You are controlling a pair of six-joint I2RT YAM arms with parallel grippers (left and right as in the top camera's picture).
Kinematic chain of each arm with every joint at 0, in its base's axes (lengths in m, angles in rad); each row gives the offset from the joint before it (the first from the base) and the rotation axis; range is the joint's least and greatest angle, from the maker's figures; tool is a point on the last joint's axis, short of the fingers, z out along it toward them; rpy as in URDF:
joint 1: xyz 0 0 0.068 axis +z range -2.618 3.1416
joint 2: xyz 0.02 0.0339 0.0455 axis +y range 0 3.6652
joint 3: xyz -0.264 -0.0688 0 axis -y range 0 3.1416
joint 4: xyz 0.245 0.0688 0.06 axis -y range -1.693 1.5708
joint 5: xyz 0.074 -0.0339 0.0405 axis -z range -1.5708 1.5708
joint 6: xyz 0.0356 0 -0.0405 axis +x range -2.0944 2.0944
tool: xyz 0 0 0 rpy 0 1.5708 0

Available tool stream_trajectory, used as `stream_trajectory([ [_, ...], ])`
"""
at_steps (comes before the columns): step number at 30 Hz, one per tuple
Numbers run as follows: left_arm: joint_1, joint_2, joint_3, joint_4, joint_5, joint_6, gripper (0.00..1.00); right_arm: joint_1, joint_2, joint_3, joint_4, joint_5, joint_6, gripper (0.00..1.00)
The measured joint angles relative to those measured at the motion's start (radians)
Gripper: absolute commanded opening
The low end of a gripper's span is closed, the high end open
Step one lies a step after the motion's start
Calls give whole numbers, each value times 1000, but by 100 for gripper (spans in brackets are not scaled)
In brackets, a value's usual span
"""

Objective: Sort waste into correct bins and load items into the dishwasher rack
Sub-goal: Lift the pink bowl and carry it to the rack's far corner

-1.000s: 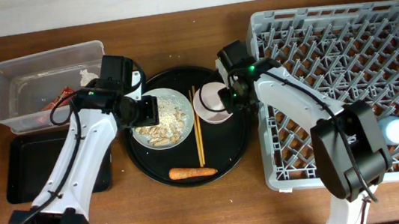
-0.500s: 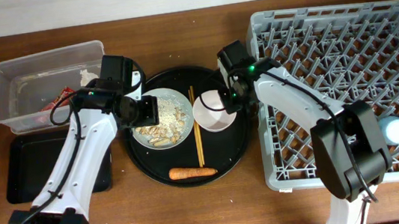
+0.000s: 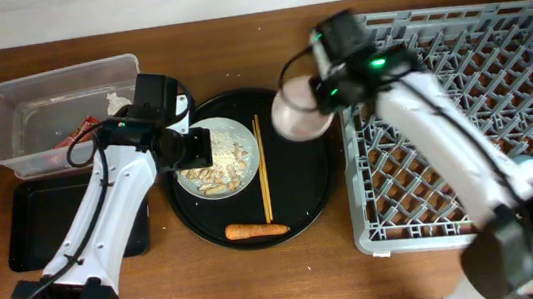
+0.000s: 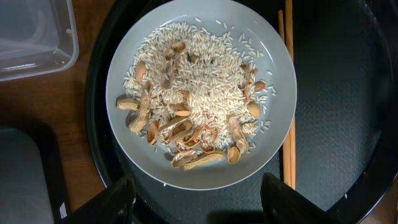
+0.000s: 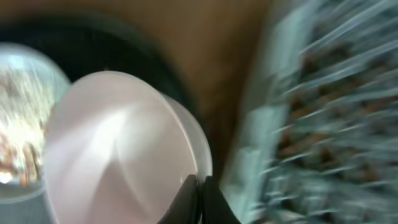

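My right gripper (image 3: 319,95) is shut on the rim of the white-pink bowl (image 3: 299,114) and holds it lifted over the round tray's right part, near the grey dishwasher rack (image 3: 464,117); the right wrist view is blurred, with the bowl (image 5: 118,149) pinched at my right gripper (image 5: 200,182). My left gripper (image 4: 199,199) is open, its fingers hovering well above the grey plate (image 4: 202,93) of rice and peanut shells (image 3: 215,157). Chopsticks (image 3: 262,168) and a carrot (image 3: 257,230) lie on the round tray. A light-blue cup (image 3: 529,175) sits in the rack.
A clear tub (image 3: 59,113) at the far left holds a red wrapper (image 3: 74,139) and white paper. A shallow black tray (image 3: 38,224) lies in front of it. The round black tray (image 3: 306,190) sits between tub and rack.
My right gripper has lifted the bowl off the round tray and swung it up and right toward the rack. The left arm has not moved.
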Motion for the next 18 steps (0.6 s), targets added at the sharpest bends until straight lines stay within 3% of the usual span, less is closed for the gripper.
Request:
stream_trajectory([
  [5, 0, 0, 0, 0, 0, 0, 64, -117, -115, 24, -7, 212, -51, 4],
  [12, 0, 0, 0, 1, 0, 0, 64, -285, -110, 24, 63, 736, -85, 4],
  [18, 0, 0, 0, 1, 0, 0, 64, -383, -27, 24, 99, 938, -108, 4],
])
